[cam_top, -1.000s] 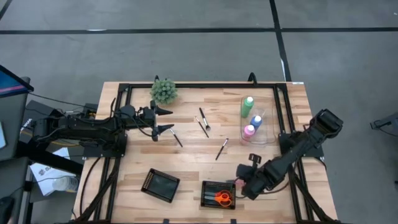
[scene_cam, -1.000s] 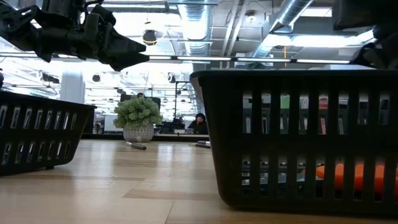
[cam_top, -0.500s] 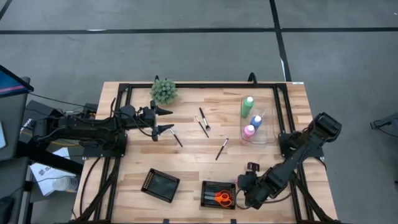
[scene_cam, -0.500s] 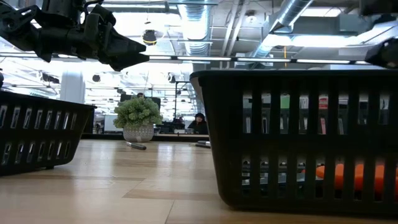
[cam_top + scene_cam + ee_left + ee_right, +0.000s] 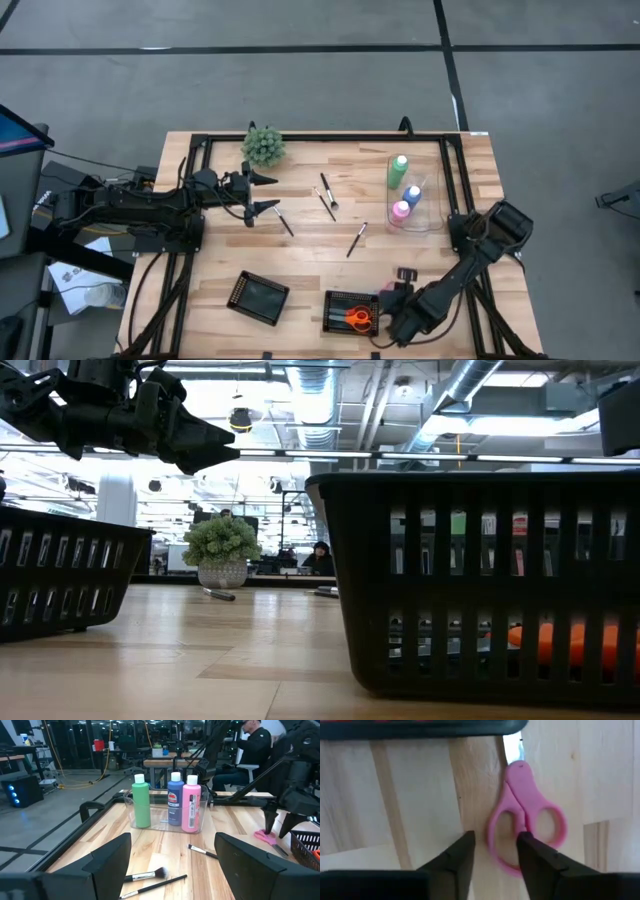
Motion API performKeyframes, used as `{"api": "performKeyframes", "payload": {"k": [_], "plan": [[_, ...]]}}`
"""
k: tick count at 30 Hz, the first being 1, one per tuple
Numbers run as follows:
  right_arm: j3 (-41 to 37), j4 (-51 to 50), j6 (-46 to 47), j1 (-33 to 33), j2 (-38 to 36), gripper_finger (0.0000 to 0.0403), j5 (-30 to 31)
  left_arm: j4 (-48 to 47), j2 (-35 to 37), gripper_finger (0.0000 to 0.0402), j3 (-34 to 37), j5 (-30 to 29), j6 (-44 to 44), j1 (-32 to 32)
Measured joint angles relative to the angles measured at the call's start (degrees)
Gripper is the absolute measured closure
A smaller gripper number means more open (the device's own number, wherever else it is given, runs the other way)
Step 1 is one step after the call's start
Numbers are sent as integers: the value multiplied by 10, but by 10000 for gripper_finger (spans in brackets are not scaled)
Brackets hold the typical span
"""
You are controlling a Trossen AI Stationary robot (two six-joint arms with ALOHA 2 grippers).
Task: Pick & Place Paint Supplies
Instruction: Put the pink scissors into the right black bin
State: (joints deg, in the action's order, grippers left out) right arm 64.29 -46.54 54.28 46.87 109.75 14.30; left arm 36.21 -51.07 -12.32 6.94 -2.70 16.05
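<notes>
Pink scissors (image 5: 525,817) lie flat on the table beside the black basket (image 5: 352,312), which holds orange scissors (image 5: 356,318). My right gripper (image 5: 495,850) points down over them, open, with one finger loop between its fingers; in the high view the gripper (image 5: 392,305) hides them. Green (image 5: 398,170), blue (image 5: 411,195) and pink (image 5: 400,212) bottles stand in a clear tray. Four brushes (image 5: 327,190), (image 5: 356,240), (image 5: 284,222) lie on the wood. My left gripper (image 5: 270,193) hovers open at the far left, above the table. My right gripper comes from above, pointing down, with its fingers on either side of one finger loop (image 5: 502,832) of the pink scissors. Whether a finger (image 5: 532,855) touches the handle, I cannot tell. The scissors lie flat on the table.
A second black basket (image 5: 258,298) sits near the front left. A bushy green plant (image 5: 263,146) stands at the far edge. Black rails (image 5: 445,180) frame the table top. Bare wood lies between the brushes and the baskets.
My right arm has swung toward the table's near edge, bringing its gripper along the right side of the basket that holds the orange scissors. Nothing on the table has moved.
</notes>
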Motion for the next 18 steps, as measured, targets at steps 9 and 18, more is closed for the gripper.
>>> {"api": "performKeyframes", "payload": {"k": [9,18], "plan": [[90,-86,-37,0,57,393,-8,0,0,121,0,0,0,0],[130,-154,-4,0,55,401,-3,-1,0,121,0,0,0,0]]}}
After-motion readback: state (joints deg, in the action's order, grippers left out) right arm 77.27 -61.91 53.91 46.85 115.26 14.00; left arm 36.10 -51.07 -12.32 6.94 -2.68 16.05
